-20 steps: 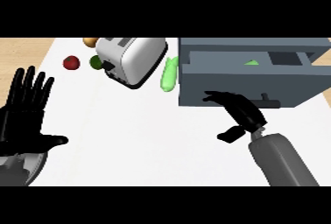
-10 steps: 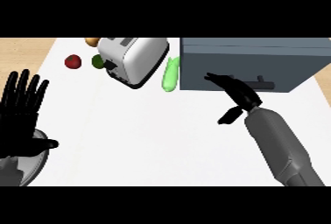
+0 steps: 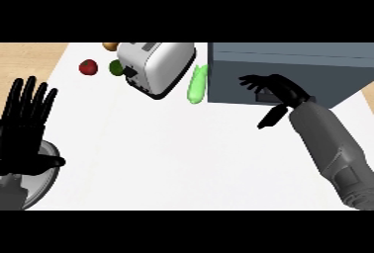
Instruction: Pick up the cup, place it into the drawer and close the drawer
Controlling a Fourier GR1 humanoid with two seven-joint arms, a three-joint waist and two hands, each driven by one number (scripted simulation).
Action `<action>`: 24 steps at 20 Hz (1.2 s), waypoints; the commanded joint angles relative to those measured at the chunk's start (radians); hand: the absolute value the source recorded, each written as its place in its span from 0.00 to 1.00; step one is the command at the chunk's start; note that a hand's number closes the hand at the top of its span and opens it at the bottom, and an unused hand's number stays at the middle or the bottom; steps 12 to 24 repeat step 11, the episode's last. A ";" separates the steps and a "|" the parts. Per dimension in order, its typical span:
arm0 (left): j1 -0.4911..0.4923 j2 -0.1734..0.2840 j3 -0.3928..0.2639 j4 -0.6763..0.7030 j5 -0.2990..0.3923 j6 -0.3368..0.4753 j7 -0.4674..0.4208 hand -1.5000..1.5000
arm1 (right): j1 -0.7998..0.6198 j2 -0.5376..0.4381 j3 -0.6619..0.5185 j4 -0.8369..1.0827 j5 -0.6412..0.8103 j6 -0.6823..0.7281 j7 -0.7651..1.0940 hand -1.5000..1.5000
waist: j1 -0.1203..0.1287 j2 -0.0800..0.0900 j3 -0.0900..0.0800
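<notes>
The grey drawer unit [image 3: 292,69] stands at the back right with its drawer pushed in flush. No cup shows anywhere in the head view. My right hand [image 3: 277,91] is open, its straight fingers spread against the drawer front beside the dark handle [image 3: 263,99]. My left hand [image 3: 25,123] rests open at the left edge, fingers up, holding nothing.
A white toaster [image 3: 157,66] lies tilted at the back centre. A green cucumber [image 3: 196,84] lies between it and the drawer unit. A red fruit [image 3: 88,67], a green one [image 3: 116,66] and a brownish item [image 3: 110,46] sit behind. A grey round plate [image 3: 33,185] is at the lower left.
The drawer went from open, with a green thing inside, to fully shut. My right hand followed the drawer front back and now stays against it. The left hand barely shifted.
</notes>
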 commanded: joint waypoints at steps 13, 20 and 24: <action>0.022 -0.015 -0.007 0.008 -0.052 -0.029 -0.040 0.00 | -0.102 -0.078 -0.053 0.180 0.007 -0.027 0.025 0.00 | 0.041 0.036 0.008; 0.022 -0.015 -0.007 0.008 -0.052 -0.029 -0.040 0.00 | -0.102 -0.078 -0.053 0.180 0.007 -0.027 0.025 0.00 | 0.041 0.036 0.008; 0.022 -0.015 -0.007 0.008 -0.052 -0.029 -0.040 0.00 | -0.102 -0.078 -0.053 0.180 0.007 -0.027 0.025 0.00 | 0.041 0.036 0.008</action>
